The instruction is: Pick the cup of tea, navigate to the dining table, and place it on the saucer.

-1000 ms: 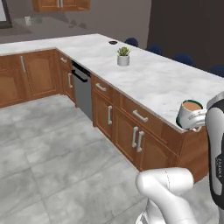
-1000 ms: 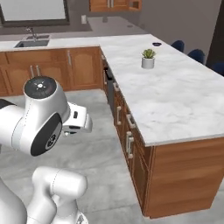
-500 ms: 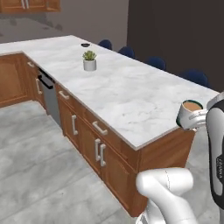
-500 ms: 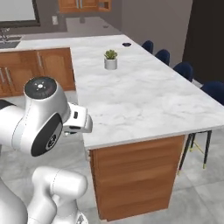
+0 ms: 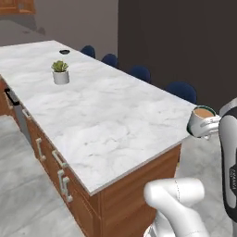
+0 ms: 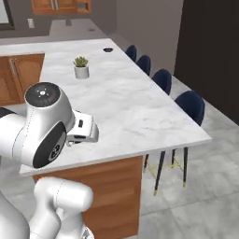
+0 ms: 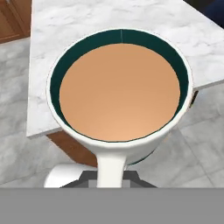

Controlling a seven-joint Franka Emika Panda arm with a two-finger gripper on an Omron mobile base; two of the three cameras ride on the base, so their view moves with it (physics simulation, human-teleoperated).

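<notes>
Base has driven on since half a second ago: counter [image 5: 106, 125] corner now close ahead, stools [image 6: 191, 105] along its right side. Cup [image 5: 202, 121] held up in the air off that near right corner, level, tea a little below the brim. My fingers [image 5: 209, 126] grip it at the handle side. Saucer [image 5: 64, 51] at the far end, past the plant [image 5: 60, 72].

cup of tea [image 5: 202, 121]: up in the air, off the bench's [image 5: 106, 125] near corner | plant pot [image 5: 60, 73]: on bench, far back | saucer [image 5: 64, 51]: behind pot | stools [image 6: 190, 106]: along right side
</notes>
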